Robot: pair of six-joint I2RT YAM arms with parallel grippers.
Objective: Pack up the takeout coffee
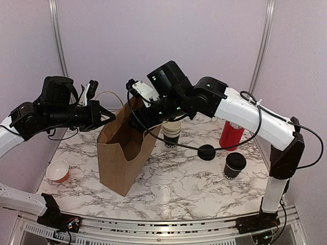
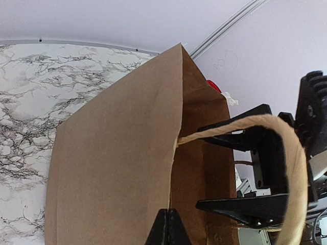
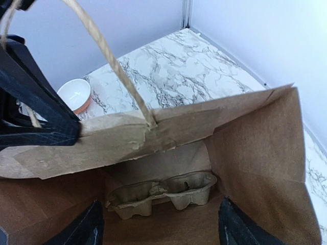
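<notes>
Brown paper fills most of what you see: the tall brown paper bag (image 1: 120, 153) stands open on the white marbled table (image 1: 173, 189), and your left gripper (image 2: 168, 227) is pinched tight on the bag's rim. Your right gripper (image 3: 158, 229) hangs over the opening with its fingers spread wide and nothing between them. Below it, a moulded grey-brown cardboard cup carrier (image 3: 163, 193) lies on the bag's floor. Look to the right for the takeout coffee (image 1: 234, 164) (a small black paper cup under a black plastic lid). It stands upright on the table's right side, well apart from the bag, near a loose round black lid (image 1: 206, 152).
</notes>
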